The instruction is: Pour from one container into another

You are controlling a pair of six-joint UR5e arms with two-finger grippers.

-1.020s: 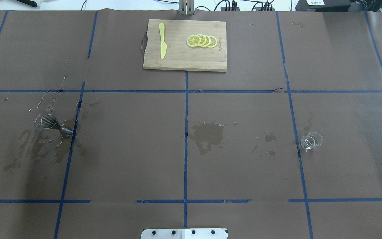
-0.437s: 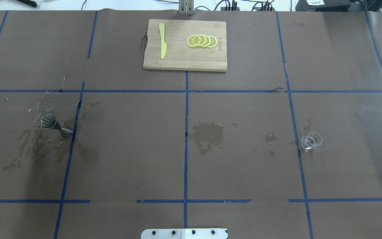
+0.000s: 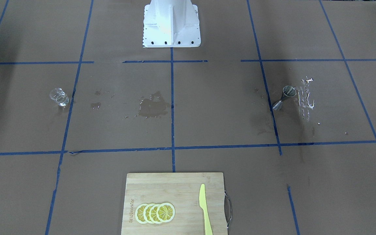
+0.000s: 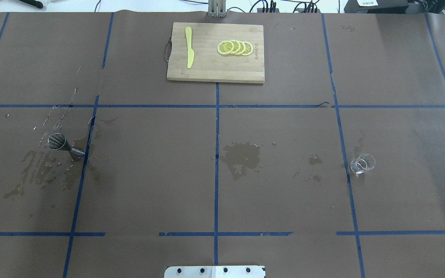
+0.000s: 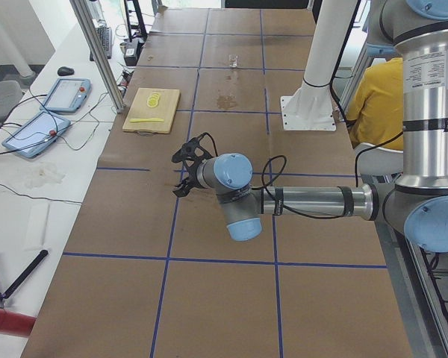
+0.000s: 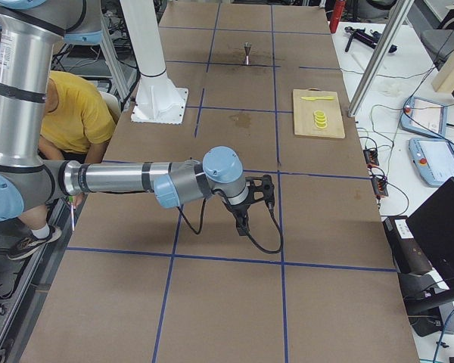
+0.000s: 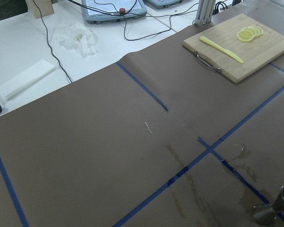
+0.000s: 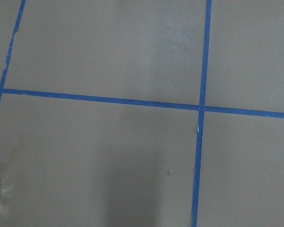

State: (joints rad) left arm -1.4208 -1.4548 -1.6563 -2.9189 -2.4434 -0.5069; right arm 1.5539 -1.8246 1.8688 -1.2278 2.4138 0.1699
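Matt brown paper covers the bench, crossed by smooth blue tape, with a shiny steel jigger, a clear glossy glass cup, and a pale grained wooden board bearing a yellow plastic knife.

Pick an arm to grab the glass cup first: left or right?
Likely right. The glass cup stands well over on the robot's right side and shows at the edge of the right wrist view; the jigger stands far left.
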